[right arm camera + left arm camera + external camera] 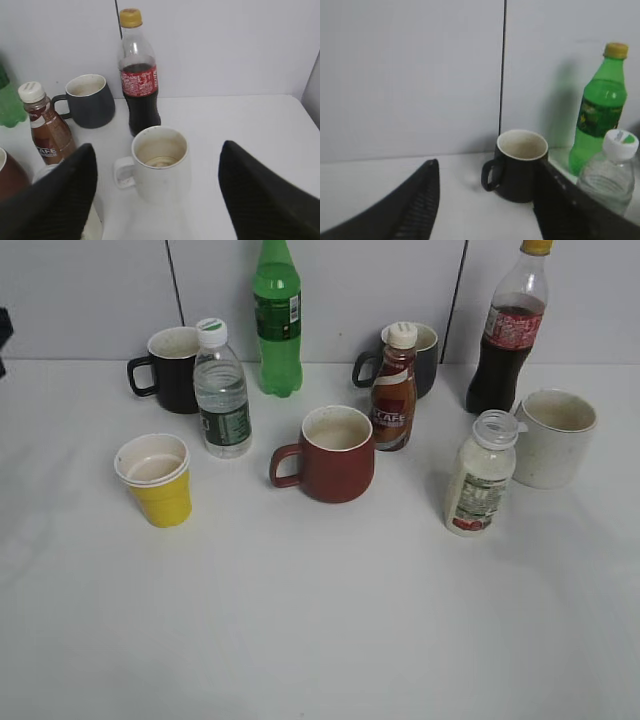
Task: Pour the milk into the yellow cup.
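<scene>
The milk bottle (481, 476), squat and translucent with a green-white-red label, stands upright at the right of the table beside the white mug (552, 437). The yellow cup (157, 479) stands upright at the left, near the clear water bottle (222, 389). Only a dark bit of my left gripper shows at the left edge of the exterior view. My left gripper (486, 165) is open and empty, and faces a black mug (519, 165). My right gripper (157, 147) is open and empty, with the white mug (161, 167) between its fingers. A whitish edge of the milk bottle (44, 172) peeks from behind its left finger.
A dark red mug (335, 453) stands mid-table with the brown coffee bottle (394, 390) behind it. A green soda bottle (277, 320), a cola bottle (508, 330), a black mug (172, 368) and a dark grey mug (420, 358) line the back wall.
</scene>
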Motion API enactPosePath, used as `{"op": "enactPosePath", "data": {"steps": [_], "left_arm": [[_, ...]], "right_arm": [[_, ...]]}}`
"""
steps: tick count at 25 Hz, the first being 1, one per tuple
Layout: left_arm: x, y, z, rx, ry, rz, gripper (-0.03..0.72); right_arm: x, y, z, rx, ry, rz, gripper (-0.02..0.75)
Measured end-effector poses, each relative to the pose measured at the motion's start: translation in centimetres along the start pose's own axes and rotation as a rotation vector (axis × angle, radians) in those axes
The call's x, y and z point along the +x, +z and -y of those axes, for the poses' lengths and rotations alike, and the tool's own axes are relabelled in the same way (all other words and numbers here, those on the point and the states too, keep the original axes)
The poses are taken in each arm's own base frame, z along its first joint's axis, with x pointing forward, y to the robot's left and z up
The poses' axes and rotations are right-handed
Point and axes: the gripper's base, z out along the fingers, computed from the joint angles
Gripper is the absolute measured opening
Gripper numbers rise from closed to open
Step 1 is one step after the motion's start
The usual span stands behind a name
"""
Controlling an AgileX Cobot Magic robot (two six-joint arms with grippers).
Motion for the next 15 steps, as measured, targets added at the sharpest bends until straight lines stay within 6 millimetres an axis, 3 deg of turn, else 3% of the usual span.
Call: {"op": "enactPosePath", "data": {"steps": [5,9,15], "left_arm": [[3.3,2.1,-0.1,0.004,-0.047,-0.108,0.453],[5.8,3.0,0.2,0.048,-0.009,-0.185,0.453],[10.5,0.6,0.9,0.127,-0.027,-0.153,0.453]], "right_arm": [[0.8,2.7,-2.8,-0.133,-0.096,0.048,0.527],[2.9,4.8,-5.7,-0.247,-0.16,0.011,0.522],[6.4,7.0,-7.0,-0.28,-0.196,-0.093,0.522]]}}
